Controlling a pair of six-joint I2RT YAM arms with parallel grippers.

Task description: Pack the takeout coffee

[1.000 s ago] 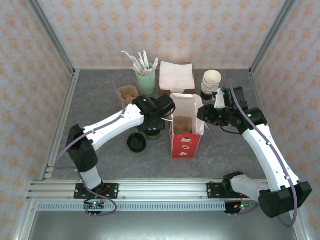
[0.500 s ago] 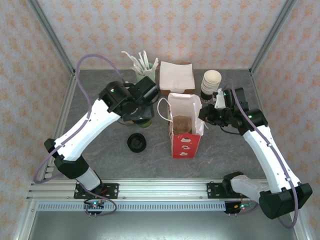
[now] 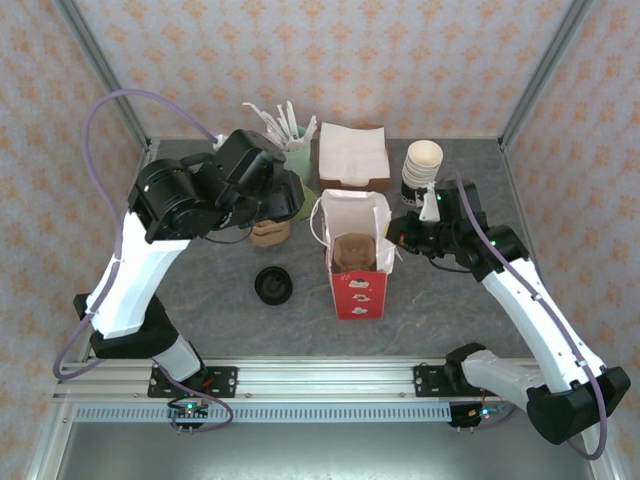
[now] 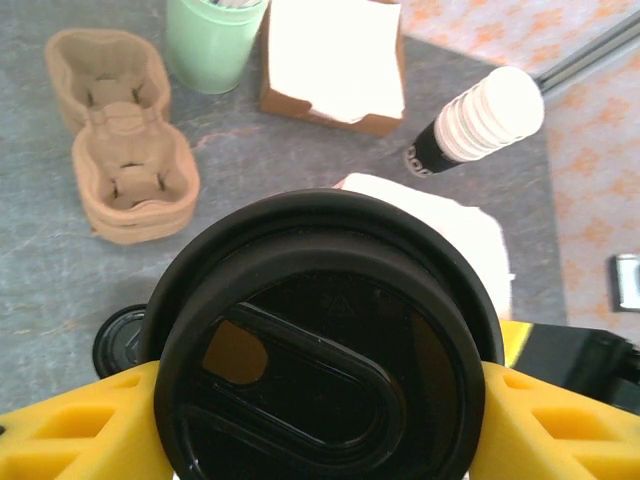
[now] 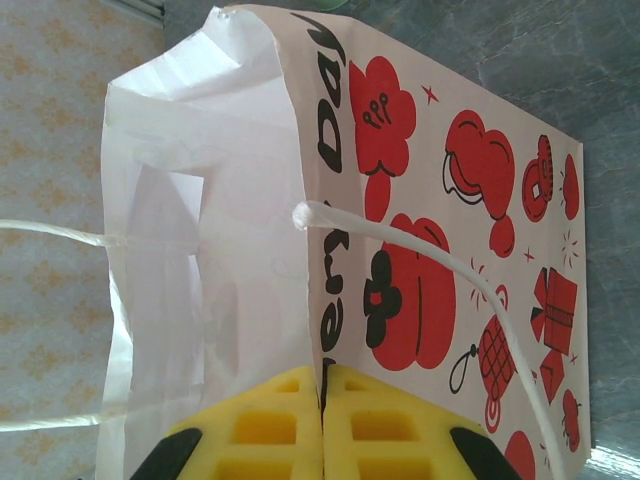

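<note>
The takeout coffee (image 4: 325, 340) has been raised, pinched in the left tool (image 4: 322, 425), and the bag (image 5: 400, 230) newly clamped by the right tool (image 5: 322, 430) for loading.

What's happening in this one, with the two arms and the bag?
The left pincer holds a black-lidded coffee cup in the air, just left of the red-and-white paper bag; the cup is not yet inside. The right pincer is shut on the bag's top rim, apparently steadying it upright and open. A brown cardboard insert sits in the bag, and a loose black lid lies on the table.
</note>
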